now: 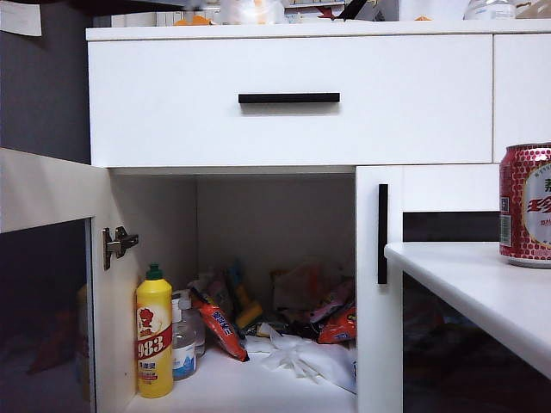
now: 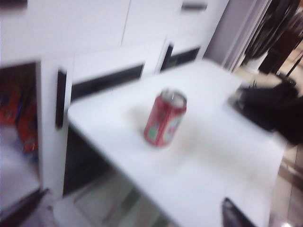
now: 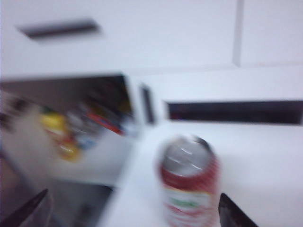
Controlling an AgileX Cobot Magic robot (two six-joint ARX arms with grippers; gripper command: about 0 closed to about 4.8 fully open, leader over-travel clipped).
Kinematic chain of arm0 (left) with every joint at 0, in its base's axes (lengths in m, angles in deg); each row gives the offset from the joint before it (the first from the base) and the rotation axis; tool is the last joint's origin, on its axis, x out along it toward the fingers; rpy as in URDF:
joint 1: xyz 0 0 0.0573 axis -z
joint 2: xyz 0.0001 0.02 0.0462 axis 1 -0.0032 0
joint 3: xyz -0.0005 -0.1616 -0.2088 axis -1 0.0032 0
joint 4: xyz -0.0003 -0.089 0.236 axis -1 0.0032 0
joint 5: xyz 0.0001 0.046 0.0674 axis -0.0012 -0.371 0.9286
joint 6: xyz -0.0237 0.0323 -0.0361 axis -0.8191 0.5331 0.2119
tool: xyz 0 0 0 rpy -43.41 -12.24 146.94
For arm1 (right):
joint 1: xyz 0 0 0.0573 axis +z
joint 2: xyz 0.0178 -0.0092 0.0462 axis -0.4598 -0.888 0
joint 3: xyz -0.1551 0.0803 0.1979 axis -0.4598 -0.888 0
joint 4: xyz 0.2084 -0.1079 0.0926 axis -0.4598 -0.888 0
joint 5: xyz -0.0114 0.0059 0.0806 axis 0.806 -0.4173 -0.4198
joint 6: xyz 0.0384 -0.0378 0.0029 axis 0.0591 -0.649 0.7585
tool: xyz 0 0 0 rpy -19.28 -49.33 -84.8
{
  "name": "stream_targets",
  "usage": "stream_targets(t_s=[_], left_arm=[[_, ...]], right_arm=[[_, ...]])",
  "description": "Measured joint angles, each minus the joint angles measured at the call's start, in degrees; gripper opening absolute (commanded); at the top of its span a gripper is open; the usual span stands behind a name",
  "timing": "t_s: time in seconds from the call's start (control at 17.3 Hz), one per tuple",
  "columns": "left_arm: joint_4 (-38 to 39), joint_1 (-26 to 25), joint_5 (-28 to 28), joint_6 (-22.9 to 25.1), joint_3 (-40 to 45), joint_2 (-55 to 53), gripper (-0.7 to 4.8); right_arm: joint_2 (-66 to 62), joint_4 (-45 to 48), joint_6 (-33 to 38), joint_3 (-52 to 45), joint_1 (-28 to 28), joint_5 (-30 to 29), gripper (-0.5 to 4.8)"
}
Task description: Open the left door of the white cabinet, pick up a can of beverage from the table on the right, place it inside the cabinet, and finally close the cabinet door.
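Observation:
The white cabinet [image 1: 293,103] stands with its left door [image 1: 52,198] swung wide open towards the exterior camera. The red can of beverage [image 1: 527,205] stands upright on the white table [image 1: 482,292] at the right edge of the exterior view. Neither gripper shows there. The blurred left wrist view has the can [image 2: 164,118] well ahead of my left gripper [image 2: 128,215], whose fingertips stand far apart. In the right wrist view the can [image 3: 189,184] is close, ahead of the spread fingertips of my right gripper [image 3: 132,213] and nearer one finger [image 3: 234,213]; no touch shows.
Inside the cabinet stand a yellow bottle [image 1: 154,335], a clear bottle [image 1: 183,344] and several snack packets [image 1: 284,314]. The neighbouring door with its black handle [image 1: 382,234] is closed beside the table. A dark blurred shape [image 2: 279,109] lies at the table's far side.

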Motion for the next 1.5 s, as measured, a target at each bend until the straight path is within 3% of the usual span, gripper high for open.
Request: stream_targets(t_s=[0.63,0.81,0.98,1.15,1.33,1.5], left_arm=[[-4.87,0.00,-0.11,3.02,-0.04,-9.44,4.79],[-16.15,0.00,-0.76,4.02,-0.04,-18.32,4.79],[-29.40,0.02,-3.54,0.48,-0.55,-29.31,4.79],[-42.21,2.43,-5.66,-4.92,-2.27,-39.08,4.79],[-42.77,10.58,-4.87,-1.05,-13.62,-48.06,4.79],[-38.05,12.70,0.50,1.79,-25.07,-56.06,4.79]], right_arm=[[-26.58,24.44,-5.86,-10.64,0.00,7.13,4.79],[-22.21,26.36,-5.88,-9.88,0.00,9.16,4.79],[-11.69,19.65,-5.84,-3.80,0.00,8.22,4.79],[1.44,4.33,-7.23,3.98,0.07,5.53,4.79],[9.16,-1.73,-13.55,15.50,0.00,11.17,4.79],[8.83,-8.94,-17.44,23.39,0.00,12.98,4.79]])
